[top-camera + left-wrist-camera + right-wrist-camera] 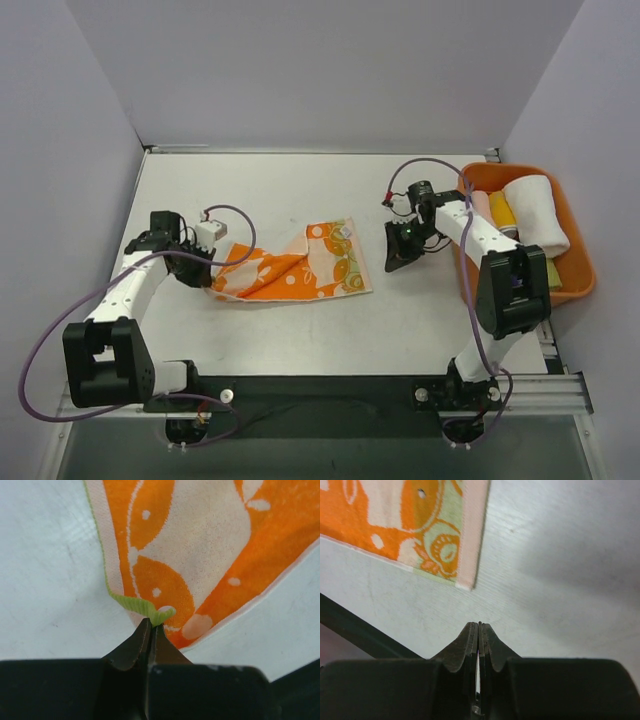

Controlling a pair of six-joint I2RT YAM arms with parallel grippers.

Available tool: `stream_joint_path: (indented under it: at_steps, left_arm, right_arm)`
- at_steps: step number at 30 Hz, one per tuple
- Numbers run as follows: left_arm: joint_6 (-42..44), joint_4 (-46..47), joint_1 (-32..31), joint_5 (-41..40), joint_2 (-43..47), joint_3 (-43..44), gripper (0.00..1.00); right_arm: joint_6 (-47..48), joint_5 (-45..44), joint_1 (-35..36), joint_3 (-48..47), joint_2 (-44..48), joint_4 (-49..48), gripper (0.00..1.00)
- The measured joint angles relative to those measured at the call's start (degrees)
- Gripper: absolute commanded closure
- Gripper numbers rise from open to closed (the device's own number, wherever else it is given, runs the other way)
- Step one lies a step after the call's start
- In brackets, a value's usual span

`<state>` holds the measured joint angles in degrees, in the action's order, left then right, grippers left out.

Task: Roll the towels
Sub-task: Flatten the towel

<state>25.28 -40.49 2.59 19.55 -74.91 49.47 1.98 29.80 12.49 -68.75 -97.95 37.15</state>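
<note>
In the top external view, the patterned towel lies near the middle of the table. Its long axis runs left to right between the two arms. Its left portion is rumpled and partly folded over, and its right portion lies flat. The left gripper sits at the towel's left end, touching it. The right gripper hangs just beside the right edge, apart from the cloth. The rolled towels rest in the orange bin at the far right, beyond the right arm.

In the left wrist view, the left jaws are clamped on the green hem at the towel's near corner. The cloth fans away directly ahead of the tips.

In the right wrist view, the right jaws are pressed together with nothing between them, over bare table. The towel's corner lies ahead and to the left of the tips, clear of them.

The coming move appears to turn on the towel's left-to-right axis. The left arm has the held end, so a roll would probably travel from that end toward the right. The right arm is nearer the free end. It would have to part its jaws and shift left before it could pin or guide that edge.
</note>
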Motion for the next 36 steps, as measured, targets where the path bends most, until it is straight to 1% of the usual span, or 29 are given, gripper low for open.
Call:
stream_joint_path:
  at_steps: [1, 2, 3, 5, 7, 9, 11, 12, 14, 16, 17, 19, 21, 23, 28, 32, 34, 35, 36]
  left_arm:
    - [1.73, -1.99, 0.24, -0.07, -0.11, 0.00, 0.90]
    - [3.63, -4.11, 0.44, -0.07, -0.17, 0.00, 0.61]
    - [5.79, -6.12, 0.52, -0.02, -0.24, 0.00, 0.44]
    - [9.07, -10.01, 1.07, 0.74, -0.24, 0.00, 0.15]
    - [11.41, -12.94, 2.73, 2.14, 0.09, 0.07, 0.12]
    - [12.52, -14.58, 4.81, 3.80, 0.70, 0.87, 0.11]
    - [12.55, -14.38, 5.77, 5.16, 0.70, 3.28, 0.16]
    - [12.26, -13.75, 5.81, 5.66, 0.31, 4.92, 0.23]
    - [10.93, -12.04, 5.68, 6.56, -2.05, 8.83, 0.32]
    - [9.05, -8.33, 5.44, 6.80, -6.36, 12.33, 0.40]
    - [7.87, -6.43, 5.38, 6.82, -8.90, 13.75, 0.42]
    - [6.08, -2.10, 5.03, 6.69, -13.79, 15.37, 0.43]
    - [5.01, 0.81, 4.00, 5.84, -17.75, 16.15, 0.42]
    - [4.87, 3.76, 1.51, 4.07, -20.72, 16.31, 0.41]
    - [4.61, 9.05, -5.14, -1.03, -25.31, 17.40, 0.44]
    - [4.33, 12.81, -8.68, -5.55, -28.74, 17.84, 0.44]
    - [4.28, 14.14, -9.55, -7.85, -30.47, 17.84, 0.47]
    - [4.02, 14.67, -9.84, -8.44, -31.26, 17.86, 0.51]
    - [4.02, 15.39, -10.01, -9.33, -31.36, 18.03, 0.58]
  right_arm:
    - [0.20, 0.02, 1.03, -1.42, -0.48, 0.00, 1.00]
    - [0.46, 0.07, 2.34, -2.93, -1.25, 0.04, 1.00]
    - [0.70, 0.17, 3.80, -4.37, -2.16, -0.04, 0.97]
    - [1.09, 0.28, 6.71, -6.73, -4.22, -0.24, 0.93]
    - [1.40, 0.31, 9.18, -8.57, -6.54, -0.20, 0.88]
    - [1.62, 0.50, 11.08, -10.32, -9.09, -0.02, 0.88]
    - [1.73, 0.55, 12.07, -12.70, -12.13, 0.07, 0.88]
    - [1.73, 0.52, 12.31, -13.77, -13.46, 0.02, 0.89]
    - [1.75, 0.50, 12.52, -15.61, -15.85, -0.07, 0.89]
    - [1.84, 0.44, 12.90, -16.31, -17.68, -0.59, 0.90]
    - [1.95, 0.39, 13.00, -16.28, -18.40, -0.59, 0.91]
    - [2.05, 0.24, 13.35, -16.15, -19.74, -0.52, 0.91]
    - [2.29, -0.15, 13.86, -15.21, -20.50, -0.79, 0.91]
    - [2.51, -0.66, 14.23, -13.79, -20.76, -0.72, 0.91]
    - [2.64, 0.07, 14.29, -12.15, -20.39, -0.11, 0.93]
    - [2.80, 0.46, 14.23, -9.64, -18.99, 0.24, 0.93]
    - [2.86, 0.48, 14.25, -8.57, -18.45, 0.72, 0.93]
    - [2.86, 0.48, 14.25, -8.20, -18.23, 0.94, 0.93]
    - [2.89, 0.50, 14.25, -7.78, -18.03, 1.03, 0.93]
